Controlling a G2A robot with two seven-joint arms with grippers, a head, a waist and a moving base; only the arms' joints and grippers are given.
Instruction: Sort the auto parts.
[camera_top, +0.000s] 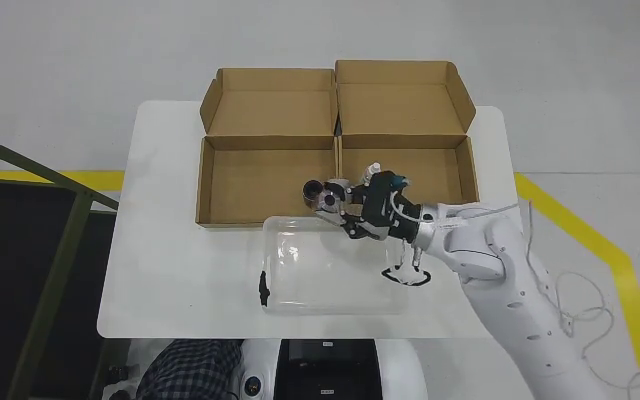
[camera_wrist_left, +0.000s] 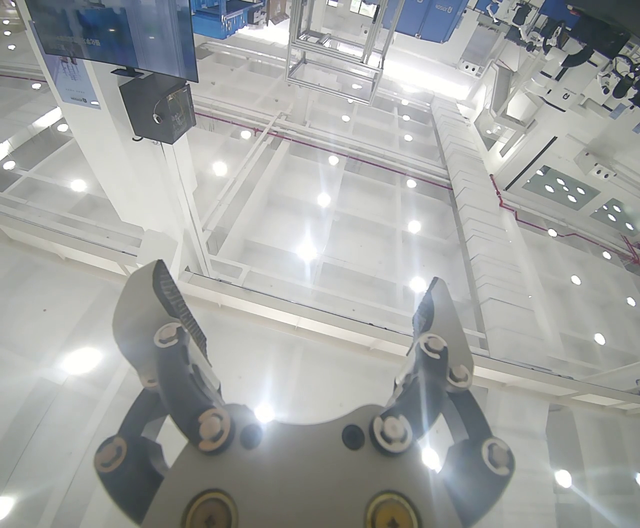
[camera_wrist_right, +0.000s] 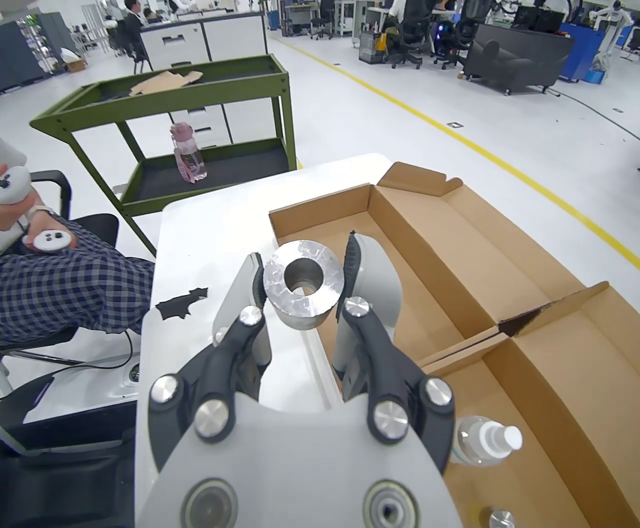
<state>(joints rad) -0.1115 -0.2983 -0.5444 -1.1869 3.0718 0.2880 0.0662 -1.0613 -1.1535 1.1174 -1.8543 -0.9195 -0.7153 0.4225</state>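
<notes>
A thick metal ring (camera_wrist_right: 303, 285) with a round bore sits between the fingers of my right gripper (camera_wrist_right: 302, 272), which is shut on it. From above, the ring (camera_top: 315, 189) and right gripper (camera_top: 328, 197) hang over the front wall of the left cardboard box (camera_top: 250, 185), close to the back rim of a clear plastic bin (camera_top: 330, 285). The right cardboard box (camera_top: 440, 165) holds a small white-capped bottle (camera_wrist_right: 482, 440) and a round metal part (camera_wrist_right: 495, 517). My left gripper (camera_wrist_left: 297, 280) stands open with nothing in it, pointing up at the ceiling.
Both boxes have their lids folded back toward the table's far edge. A black scrap (camera_top: 263, 289) lies at the clear bin's left rim. A green cart (camera_wrist_right: 165, 115) stands on the floor beyond the white table (camera_top: 160, 250).
</notes>
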